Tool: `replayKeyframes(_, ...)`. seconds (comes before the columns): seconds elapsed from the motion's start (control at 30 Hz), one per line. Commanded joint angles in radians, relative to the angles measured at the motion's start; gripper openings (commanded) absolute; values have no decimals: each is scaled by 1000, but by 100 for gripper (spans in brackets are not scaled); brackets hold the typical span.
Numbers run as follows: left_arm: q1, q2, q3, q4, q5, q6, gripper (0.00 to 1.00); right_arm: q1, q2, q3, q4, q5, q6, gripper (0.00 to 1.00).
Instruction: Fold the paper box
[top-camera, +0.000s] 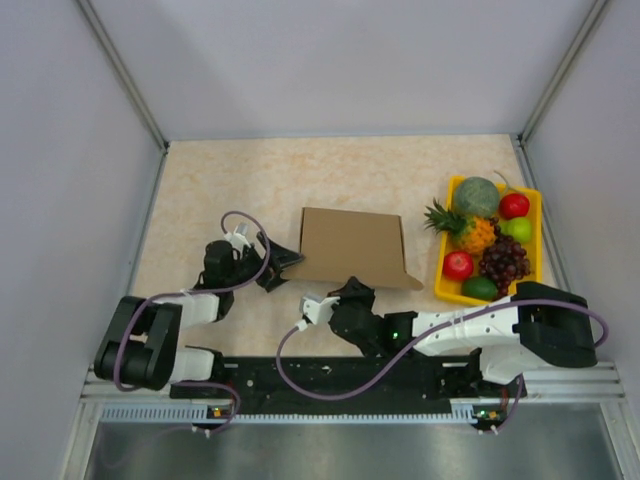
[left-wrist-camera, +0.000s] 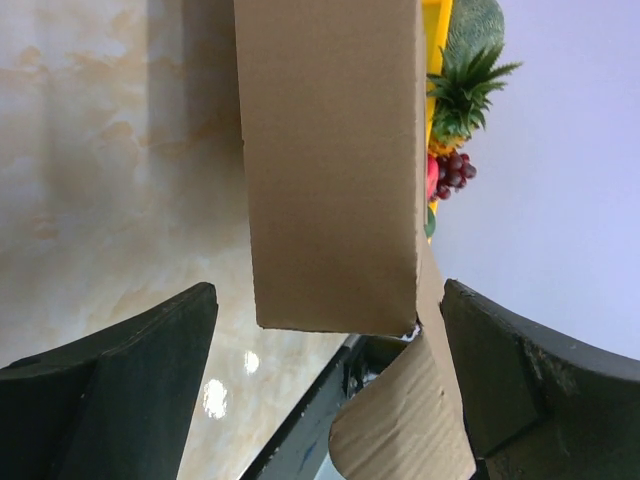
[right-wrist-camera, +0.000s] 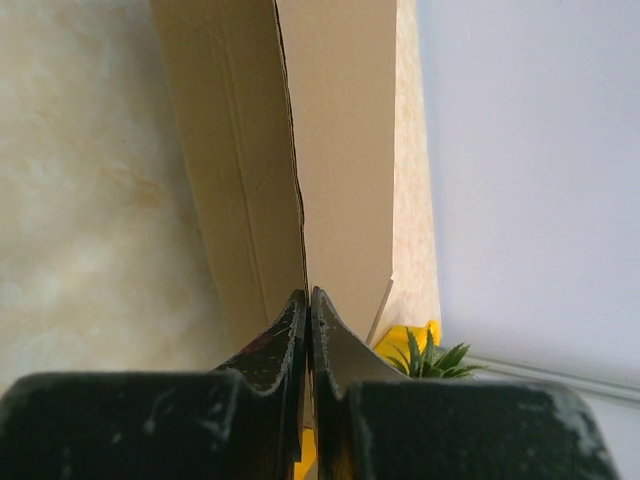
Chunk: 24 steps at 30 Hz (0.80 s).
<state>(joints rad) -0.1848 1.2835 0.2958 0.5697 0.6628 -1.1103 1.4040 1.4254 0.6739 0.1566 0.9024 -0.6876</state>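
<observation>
**Paper box (top-camera: 350, 245) at mid-table, pinched on its near edge by the right gripper (top-camera: 352, 288).**

The beige marbled table (top-camera: 200, 180) carries the plain brown box at its centre. One flap points right toward the yellow tray (top-camera: 537, 240), which stands near the table's right edge. The right gripper comes in from the near side with its fingers (right-wrist-camera: 280, 330) pressed together on the cardboard, whose thin edge runs straight into the seam between them. The left gripper (top-camera: 285, 262) sits just beside the box's near-left corner, jaws spread wide and holding nothing. A pineapple (top-camera: 462, 228) and grapes (top-camera: 503, 262) lie in the tray.
</observation>
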Motion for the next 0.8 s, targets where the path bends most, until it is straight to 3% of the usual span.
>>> replayKeyframes(0.0, 2, 118, -44, 415, 103, -135, 98, -11, -37, 15, 26, -16, 22, 0)
replayKeyframes(0.27, -16, 311, -60, 738, 107, -278, 98, -11, -46, 19, 21, -23, 26, 0)
replayKeyframes(0.47, -28, 479, -61, 1096, 113, -456, 96, -13, -52, 19, 12, -30, 46, 5)
replayKeyframes(0.63, -28, 439, -87, 1090, 107, -435, 82, -19, -80, 12, -2, -39, 88, 9)
replayKeyframes(0.77, -30, 348, -92, 989, 106, -425, 66, -28, -102, 18, -28, -48, 135, 24)
